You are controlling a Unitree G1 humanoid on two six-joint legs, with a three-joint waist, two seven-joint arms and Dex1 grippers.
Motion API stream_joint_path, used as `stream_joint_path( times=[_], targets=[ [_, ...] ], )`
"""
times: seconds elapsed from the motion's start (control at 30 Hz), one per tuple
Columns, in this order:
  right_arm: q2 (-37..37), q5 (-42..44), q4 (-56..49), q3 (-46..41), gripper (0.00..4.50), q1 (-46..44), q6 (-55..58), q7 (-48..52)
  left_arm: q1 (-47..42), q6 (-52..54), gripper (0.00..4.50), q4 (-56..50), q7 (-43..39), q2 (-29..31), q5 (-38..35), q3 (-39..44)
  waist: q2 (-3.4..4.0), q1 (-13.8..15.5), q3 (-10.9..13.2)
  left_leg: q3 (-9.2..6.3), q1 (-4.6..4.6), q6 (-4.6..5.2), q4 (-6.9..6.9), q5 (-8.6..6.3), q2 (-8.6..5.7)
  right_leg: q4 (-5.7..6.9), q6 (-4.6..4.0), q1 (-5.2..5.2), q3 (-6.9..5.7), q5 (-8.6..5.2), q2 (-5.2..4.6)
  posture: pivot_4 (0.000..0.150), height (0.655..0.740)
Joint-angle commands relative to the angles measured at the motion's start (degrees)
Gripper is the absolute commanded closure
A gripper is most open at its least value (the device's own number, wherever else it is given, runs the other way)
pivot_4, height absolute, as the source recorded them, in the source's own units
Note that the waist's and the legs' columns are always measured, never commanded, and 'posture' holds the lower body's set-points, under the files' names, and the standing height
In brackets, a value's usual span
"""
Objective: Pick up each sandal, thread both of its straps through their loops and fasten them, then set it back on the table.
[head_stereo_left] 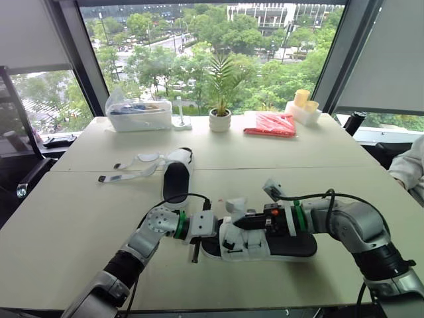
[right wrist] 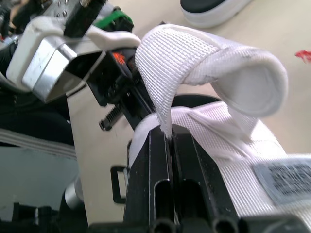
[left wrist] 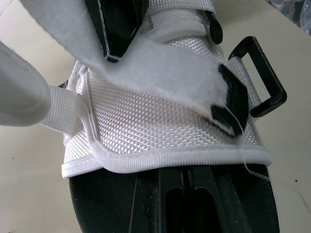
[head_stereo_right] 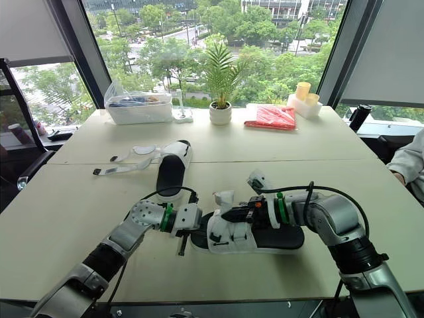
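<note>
The pale table [head_stereo_left: 66, 218] carries a potted plant [head_stereo_left: 220, 119] at its far side. Well in front of the plant lies the near sandal [head_stereo_left: 291, 246], its long axis crosswise, strapped end toward the robot's left. Between it and the plant, slightly left of the plant, the far sandal [head_stereo_left: 175, 180] points lengthwise toward the plant with its straps loose. The right gripper [head_stereo_left: 240, 223] is clamped on a white strap [right wrist: 214, 63]. The left gripper [head_stereo_left: 202, 244] sits at the near sandal's strapped end; its grip cannot be told.
</note>
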Motion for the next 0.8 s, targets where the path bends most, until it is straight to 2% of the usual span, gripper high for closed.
stream_joint_path(
  times=[0.03, 0.37, 0.8],
  targets=[
    [-1.4, -2.1, -1.6, 1.7, 4.45, 0.3, -1.4, 1.2, 2.7, 2.4, 4.50, 5.9, 0.6, 1.3, 6.6, -4.4, 0.00, 0.0, 0.0, 0.00, 0.00, 0.00, -0.01, 0.00, 0.00, -0.01, 0.00, 0.00, 0.00, 0.00, 0.00, 0.150, 0.7400],
    [-2.4, -3.6, 0.8, 4.3, 4.45, -5.2, -0.4, 5.2, 2.6, 2.3, 4.50, 6.1, 0.6, 1.2, 6.6, -4.5, 0.00, 0.0, 0.0, -0.01, -0.02, 0.00, -0.02, 0.00, 0.00, -0.06, 0.00, 0.00, 0.00, 0.00, 0.00, 0.150, 0.7400],
    [-5.0, -12.9, 5.9, 12.3, 4.45, -10.8, -9.1, 13.9, 2.8, 2.5, 4.50, 5.7, 1.1, 1.5, 6.6, -4.3, 0.01, 0.0, 0.0, 0.00, -0.03, 0.01, -0.05, -0.02, 0.00, -0.14, -0.01, 0.01, -0.01, 0.00, -0.01, 0.150, 0.7400]
  ],
)
